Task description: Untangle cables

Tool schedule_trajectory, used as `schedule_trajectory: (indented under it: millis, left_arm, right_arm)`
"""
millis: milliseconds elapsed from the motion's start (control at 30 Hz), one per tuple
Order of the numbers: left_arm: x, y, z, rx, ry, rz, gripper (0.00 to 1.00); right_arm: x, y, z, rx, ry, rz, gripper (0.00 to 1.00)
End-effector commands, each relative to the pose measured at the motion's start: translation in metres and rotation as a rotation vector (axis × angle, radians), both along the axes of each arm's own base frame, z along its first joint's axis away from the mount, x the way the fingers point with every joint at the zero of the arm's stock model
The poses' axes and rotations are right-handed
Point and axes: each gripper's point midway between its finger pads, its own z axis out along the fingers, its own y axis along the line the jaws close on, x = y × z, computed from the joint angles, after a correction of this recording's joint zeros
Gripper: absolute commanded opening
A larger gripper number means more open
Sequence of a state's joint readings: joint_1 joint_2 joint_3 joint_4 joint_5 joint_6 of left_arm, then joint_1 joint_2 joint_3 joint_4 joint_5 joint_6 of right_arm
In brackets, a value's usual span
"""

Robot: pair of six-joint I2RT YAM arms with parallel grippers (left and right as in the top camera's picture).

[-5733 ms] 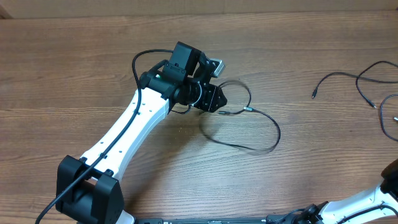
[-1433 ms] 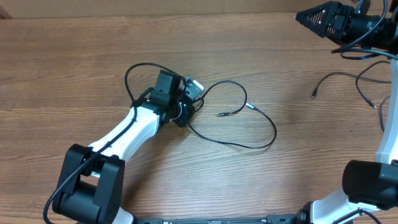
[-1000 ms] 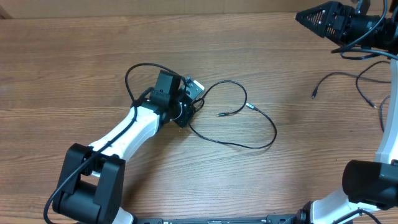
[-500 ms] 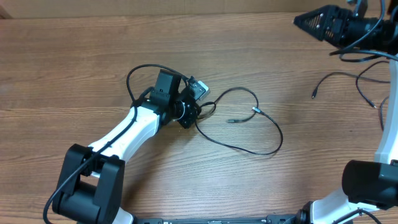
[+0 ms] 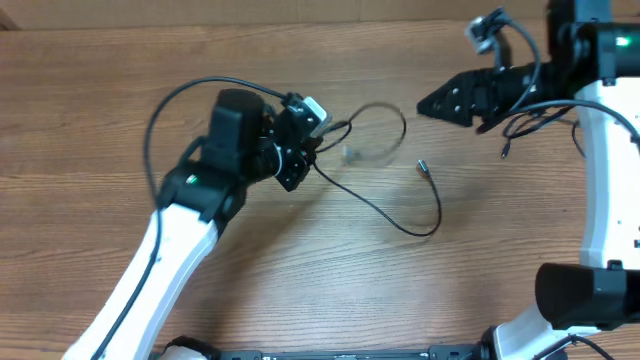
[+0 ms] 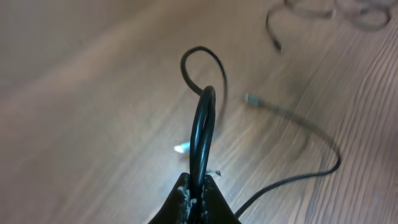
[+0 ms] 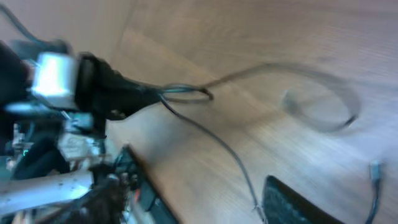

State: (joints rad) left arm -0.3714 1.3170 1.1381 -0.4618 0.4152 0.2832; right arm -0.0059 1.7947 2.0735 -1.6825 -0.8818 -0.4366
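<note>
The left tool (image 6: 198, 191) is pressed together, pinching a looped cable (image 6: 202, 127) whose tail trails toward 4 o'clock on the desk (image 5: 100, 100). The right tool (image 5: 435, 103) hovers at 2 o'clock. It is spread.

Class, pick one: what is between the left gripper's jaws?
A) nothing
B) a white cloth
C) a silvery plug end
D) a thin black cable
D: the left wrist view shows the left gripper pinching a folded black cable that rises from its tips.
</note>
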Motion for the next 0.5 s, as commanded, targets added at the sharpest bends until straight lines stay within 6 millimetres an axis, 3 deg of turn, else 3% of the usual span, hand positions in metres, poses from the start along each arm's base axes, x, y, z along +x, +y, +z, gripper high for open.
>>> schedule_trajectory:
  millis: [0, 233, 467]
  left_arm:
    - [-0.011, 0.005, 0.040, -0.062, -0.067, 0.021, 0.04]
    - [-0.044, 0.013, 0.086, -0.133, -0.160, 0.007, 0.04]
    - [-0.067, 0.013, 0.113, -0.197, -0.211, -0.041, 0.05]
  right_arm:
    - [-0.013, 0.022, 0.006, 0.003, -0.010, 0.069, 0.60]
    - [-0.034, 0.060, 0.005, 0.002, -0.011, 0.188, 0.49]
    - [-0.035, 0.080, 0.000, 0.011, -0.054, 0.251, 0.50]
